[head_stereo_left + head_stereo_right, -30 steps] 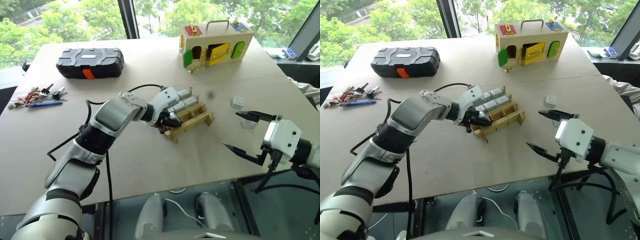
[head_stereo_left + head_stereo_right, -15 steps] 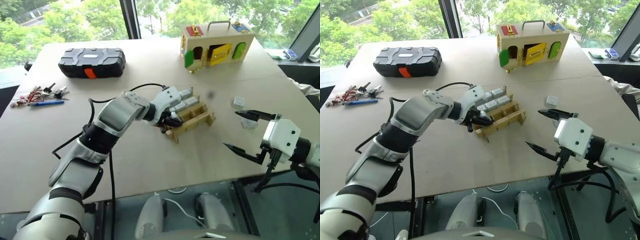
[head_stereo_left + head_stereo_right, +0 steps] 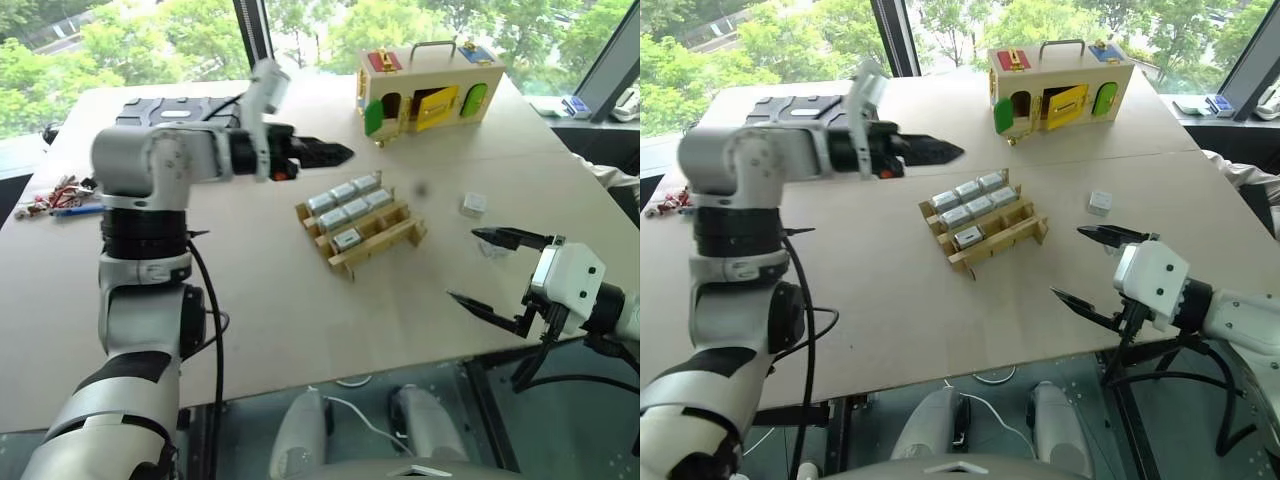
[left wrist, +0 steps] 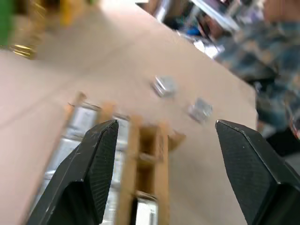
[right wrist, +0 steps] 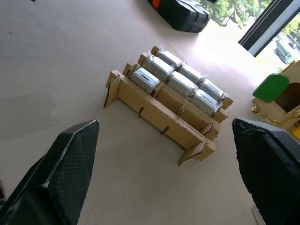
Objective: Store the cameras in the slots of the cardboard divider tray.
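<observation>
The cardboard divider tray (image 3: 385, 243) lies mid-table with several silvery-grey cameras (image 3: 345, 209) set in its slots. One loose camera (image 3: 475, 204) rests on the table right of the tray, and the left wrist view shows two loose ones (image 4: 164, 86) (image 4: 200, 109) beyond the tray. My left gripper (image 3: 340, 153) hangs above the table, behind and left of the tray, pointing right; its fingers (image 4: 96, 154) stand apart with nothing between them. My right gripper (image 3: 463, 265) hovers open and empty near the table's front right, facing the tray (image 5: 159, 112).
A wooden box with coloured doors (image 3: 430, 85) stands at the back right. A black case with an orange latch (image 3: 790, 105) sits at the back left, partly behind my left arm. Keys and a pen (image 3: 60, 192) lie at the left edge. A person's plaid sleeve (image 4: 253, 56) is beyond the table.
My left gripper has let go of a camera at the tray's near-left slots, opened, and lifted up and away to the back left. The right arm has stayed still.
</observation>
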Robot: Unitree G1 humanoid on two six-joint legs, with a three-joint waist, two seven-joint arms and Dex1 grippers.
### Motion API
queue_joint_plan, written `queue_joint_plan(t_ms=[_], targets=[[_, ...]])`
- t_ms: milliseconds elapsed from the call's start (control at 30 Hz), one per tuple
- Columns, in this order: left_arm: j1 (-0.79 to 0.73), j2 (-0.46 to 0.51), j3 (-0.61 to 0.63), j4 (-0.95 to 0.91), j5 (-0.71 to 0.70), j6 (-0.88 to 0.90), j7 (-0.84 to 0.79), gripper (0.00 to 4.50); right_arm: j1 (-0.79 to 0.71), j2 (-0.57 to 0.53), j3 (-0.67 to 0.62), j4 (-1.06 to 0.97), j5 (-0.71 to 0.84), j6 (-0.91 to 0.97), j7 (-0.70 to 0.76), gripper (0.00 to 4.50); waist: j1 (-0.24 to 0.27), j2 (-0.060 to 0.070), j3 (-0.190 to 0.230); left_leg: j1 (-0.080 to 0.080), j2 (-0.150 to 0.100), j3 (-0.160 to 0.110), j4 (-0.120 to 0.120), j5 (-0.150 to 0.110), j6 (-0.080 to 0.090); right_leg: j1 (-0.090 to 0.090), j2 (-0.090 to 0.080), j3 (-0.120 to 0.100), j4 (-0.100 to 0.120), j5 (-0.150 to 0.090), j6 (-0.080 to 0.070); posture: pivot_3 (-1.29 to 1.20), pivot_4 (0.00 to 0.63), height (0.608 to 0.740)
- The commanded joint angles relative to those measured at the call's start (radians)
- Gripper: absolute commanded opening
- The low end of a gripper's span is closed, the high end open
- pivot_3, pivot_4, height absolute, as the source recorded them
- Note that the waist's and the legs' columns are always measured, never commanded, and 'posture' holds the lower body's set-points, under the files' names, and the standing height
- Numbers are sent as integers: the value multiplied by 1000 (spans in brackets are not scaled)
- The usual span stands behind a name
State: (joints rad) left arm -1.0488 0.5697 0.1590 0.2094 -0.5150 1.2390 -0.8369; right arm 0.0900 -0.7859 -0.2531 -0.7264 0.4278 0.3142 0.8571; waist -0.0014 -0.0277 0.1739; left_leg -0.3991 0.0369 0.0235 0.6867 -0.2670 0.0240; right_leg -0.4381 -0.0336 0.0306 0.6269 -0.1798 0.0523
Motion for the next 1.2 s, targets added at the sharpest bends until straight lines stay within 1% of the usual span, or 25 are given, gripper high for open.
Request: queue_joint_plan(t_ms=[33,100,133,167,233,267,333,400,467,533,667,867,900,933,1033,1067,1100,1167,1200], targets=[[194,-27,113,-141,-8,-342,-33,3422,1,18,-27,35,-15,39,-71,4500,-6,1,-1,1,0,1,0,0,0,0,0,0,0,0,0,0,150,740],[303,-17,138,-211,-54,-384,-87,3422,1,33,-16,71,-46,93,-136,4500,-7,0,0,0,0,2,-1,0,0,0,-1,1,0,3,-4,0,150,740],[352,0,146,-238,-95,-376,-141,3422,-2,41,-11,88,-60,130,-171,4500,-7,0,0,0,0,2,-1,0,0,0,-1,1,0,3,-4,0,150,740],[419,20,157,-279,-132,-404,-215,3422,-11,49,-3,112,-81,167,-211,4500,-6,-1,0,-1,0,3,0,0,0,0,-1,2,0,3,-4,0,150,740],[513,23,214,-325,-186,-412,-220,4015,-29,64,7,152,-86,276,-273,4500,-5,-1,0,-1,0,3,0,0,0,-1,-1,2,0,3,-4,0,150,740],[563,37,221,-349,-190,-439,-245,4468,-41,75,11,168,-84,317,-297,4500,-3,-1,0,-1,0,3,0,0,0,-1,-2,2,0,2,-4,0,150,740],[663,77,210,-405,-187,-511,-333,4468,-83,113,10,202,-65,390,-346,4500,-7,0,0,0,0,3,0,0,0,-1,-2,2,0,2,-4,0,150,740],[733,103,221,-438,-212,-540,-376,4468,-147,168,20,267,-71,455,-412,4500,-13,0,0,1,0,4,-1,0,0,-1,-2,3,0,2,-4,0,150,740],[770,126,225,-444,-223,-576,-411,4468,-208,219,34,344,-100,488,-480,4500,-13,0,0,1,0,5,0,0,0,-1,-1,4,0,2,-3,0,150,740],[783,136,222,-446,-231,-596,-417,4468,-241,242,38,385,-119,494,-510,4500,-8,0,0,1,0,4,0,1,-1,-1,-1,4,1,2,-3,0,150,740],[821,154,212,-482,-253,-616,-421,4468,-309,273,37,470,-109,499,-519,4500,-10,0,0,1,0,4,0,1,-1,-1,0,5,0,2,-3,0,150,740],[840,164,204,-531,-287,-611,-393,4468,-356,278,44,578,-129,487,-526,4500,-12,0,0,0,0,6,-2,1,-1,-2,0,7,-1,2,-3,0,150,740],[836,165,202,-539,-296,-605,-385,4500,-358,278,43,583,-124,485,-517,3984,-12,0,0,0,0,6,-2,1,-1,-2,0,7,-1,2,-3,0,150,740],[831,168,199,-547,-306,-600,-382,4500,-358,277,44,586,-121,483,-509,3654,-12,0,0,0,0,6,-2,1,-1,-2,0,7,-1,2,-3,0,150,740],[815,171,173,-587,-335,-568,-351,4500,-354,271,54,582,-130,456,-495,2256,-13,0,0,1,0,7,-2,1,-1,-2,0,8,-1,2,-2,0,150,740],[808,171,162,-602,-349,-545,-326,4500,-350,267,59,575,-132,442,-486,1881,-13,0,0,1,0,7,-2,1,-1,-2,0,8,-1,2,-2,0,150,740],[795,168,151,-623,-376,-502,-280,4500,-344,259,69,558,-143,414,-476,1875,-12,0,0,1,0,7,-2,1,-1,-2,0,8,-1,2,-2,0,150,740],[751,152,146,-650,-502,-365,-137,4500,-318,221,107,507,-193,291,-434,1875,-12,0,0,1,0,6,-2,1,-1,-2,0,8,0,2,-2,0,150,740],[723,153,140,-653,-596,-284,-62,4500,-302,188,136,470,-231,212,-406,1875,-11,1,0,1,0,6,-2,1,-1,-2,0,8,0,2,-2,0,150,740]])
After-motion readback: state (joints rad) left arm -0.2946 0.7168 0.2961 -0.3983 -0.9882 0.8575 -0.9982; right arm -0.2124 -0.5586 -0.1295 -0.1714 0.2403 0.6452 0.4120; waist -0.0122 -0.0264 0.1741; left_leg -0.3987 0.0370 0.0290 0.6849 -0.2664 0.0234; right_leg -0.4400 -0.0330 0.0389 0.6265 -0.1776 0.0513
